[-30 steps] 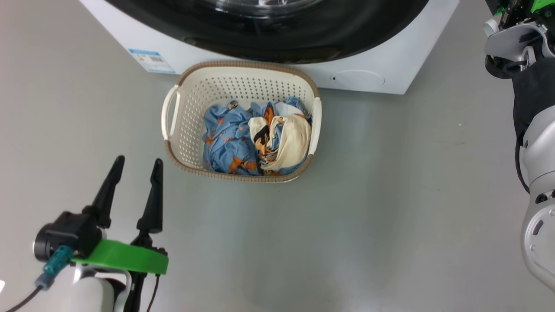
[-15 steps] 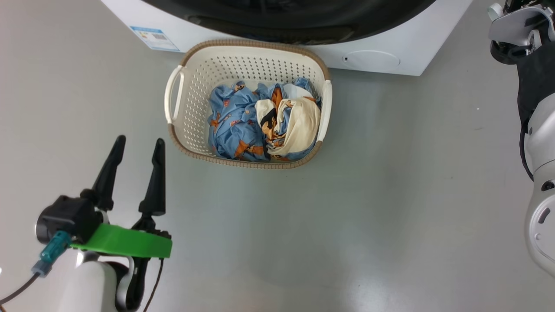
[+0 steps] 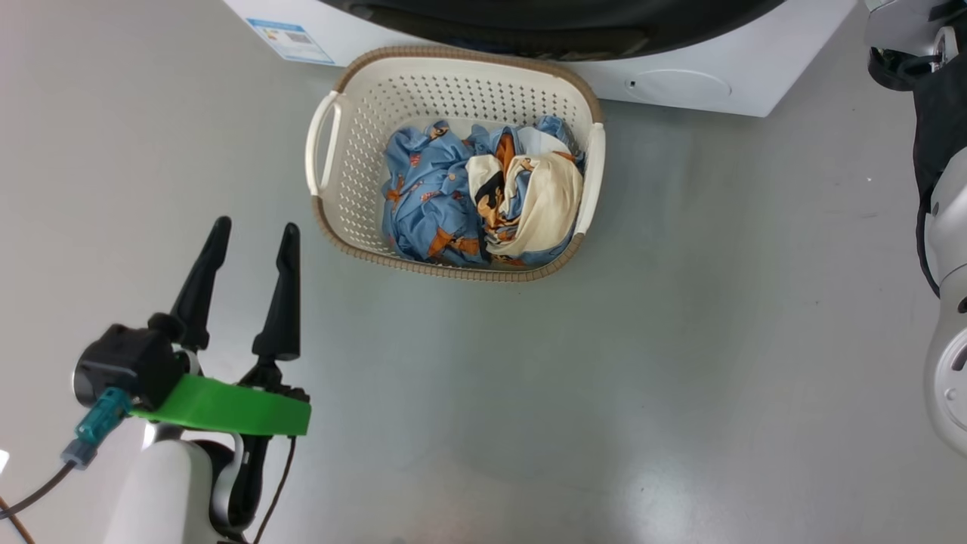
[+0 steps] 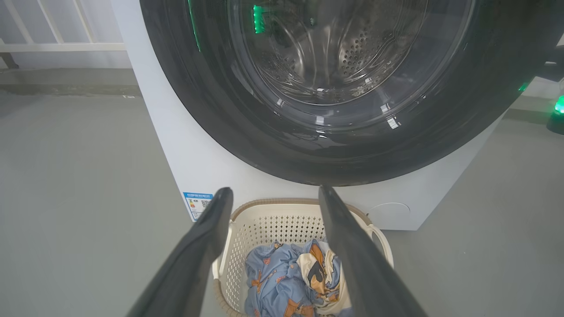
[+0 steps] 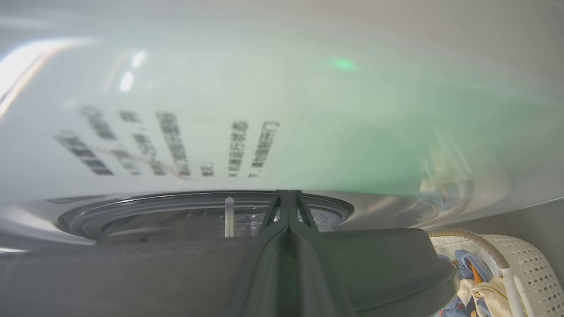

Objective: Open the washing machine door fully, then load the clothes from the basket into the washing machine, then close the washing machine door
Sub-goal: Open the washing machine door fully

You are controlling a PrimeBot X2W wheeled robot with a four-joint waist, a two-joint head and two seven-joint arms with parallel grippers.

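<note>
The basket (image 3: 355, 151) stands on the floor against the washing machine (image 3: 680, 83), holding the clothes (image 3: 427, 204), blue printed fabric with a cream piece (image 3: 555, 204). The black washing machine door (image 4: 198, 110) sits flush in the machine's front, its glass window (image 4: 335, 53) showing the steel drum. My left gripper (image 3: 255, 227) hangs open and empty, low and left of the basket; in its wrist view the left gripper (image 4: 275, 191) points over the basket (image 4: 273, 224) at the door. My right gripper (image 5: 286, 193) is shut with nothing between its fingers, lying over the door's black surface (image 5: 374, 259), tips toward the white front panel (image 5: 308, 110).
Grey floor (image 3: 604, 378) spreads in front of and beside the basket. A blue label (image 3: 291, 38) marks the machine's lower left corner. My right forearm (image 3: 944, 227) runs up the head view's right edge. A white railing (image 4: 53, 44) stands behind the machine's left side.
The head camera has shifted, so the basket and machine sit higher and further right in the picture. Both grippers keep their state; the basket and clothes have not moved.
</note>
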